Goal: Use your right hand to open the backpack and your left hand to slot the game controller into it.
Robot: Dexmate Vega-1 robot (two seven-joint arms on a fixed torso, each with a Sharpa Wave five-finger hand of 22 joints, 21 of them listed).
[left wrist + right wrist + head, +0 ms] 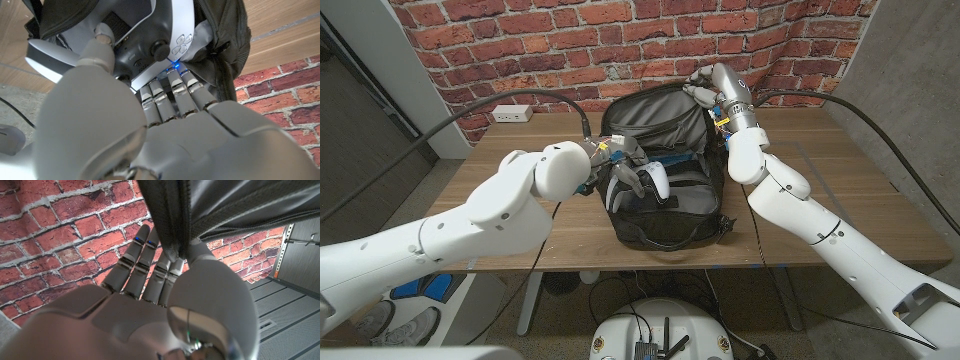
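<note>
Behind: brick wall (pixel 570 40); wooden table (pixel 850 200); white power strip (pixel 512 113) at rear.

Black fabric backpack (pixel 660 170) lies at table centre, its flap (pixel 655 110) lifted toward 12 o'clock and held up there, main compartment gaping open. Grey inner lining visible. A carry strap loops off the 6 o'clock end near the table's front edge. White-and-black game controller (pixel 657 183) sits at the opening's 9 o'clock side, tilted, partly inside the mouth; thumbstick and buttons show in the left wrist view (pixel 165 40).
</note>
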